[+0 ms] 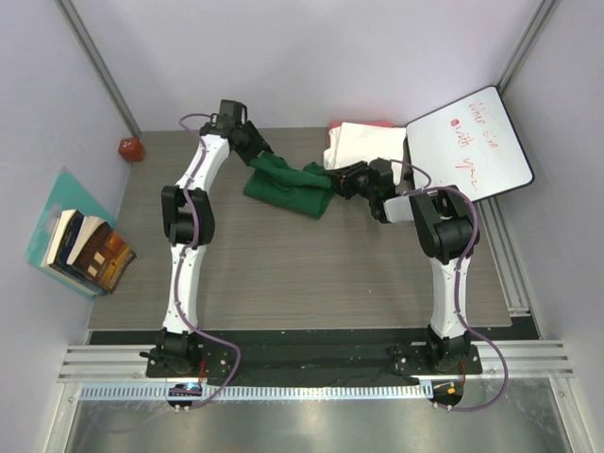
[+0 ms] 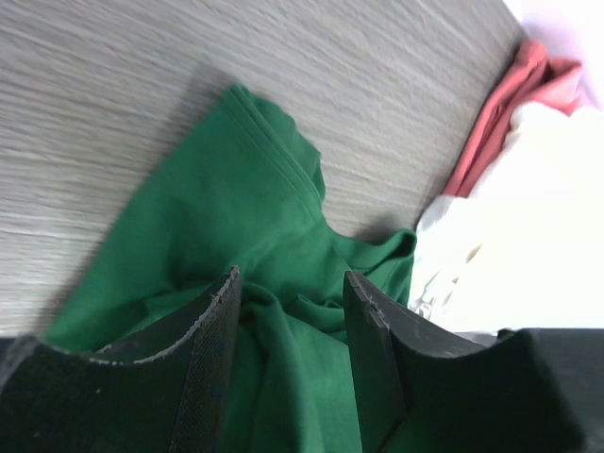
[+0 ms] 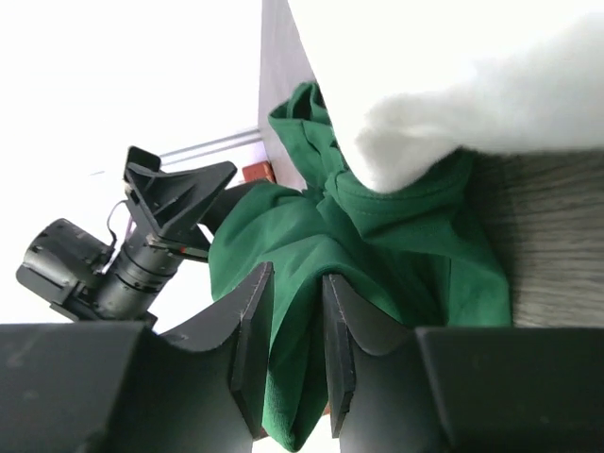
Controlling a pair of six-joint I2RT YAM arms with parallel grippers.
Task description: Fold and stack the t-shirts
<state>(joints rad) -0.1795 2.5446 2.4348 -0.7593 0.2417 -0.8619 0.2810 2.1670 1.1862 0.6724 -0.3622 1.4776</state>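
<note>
The dark green t-shirt (image 1: 288, 187) lies crumpled at the back middle of the table, its right end against the cream-white folded bundle (image 1: 363, 143). That bundle rests on a red-pink cloth edge (image 1: 373, 124). My left gripper (image 1: 257, 156) is at the green shirt's left end. In the left wrist view its jaws (image 2: 291, 278) stand apart over the green cloth (image 2: 245, 217), with the white bundle (image 2: 528, 236) to the right. My right gripper (image 1: 337, 181) is at the shirt's right end. In the right wrist view its jaws (image 3: 297, 274) are slightly apart, with a loose fold of green cloth (image 3: 396, 236) between them.
A whiteboard (image 1: 469, 143) with red writing leans at the back right, close to my right arm. A small red object (image 1: 130, 148) sits off the table's back left corner. A stack of books (image 1: 85, 247) lies to the left. Bare wood-grain table (image 1: 283, 274) lies in front of the shirts.
</note>
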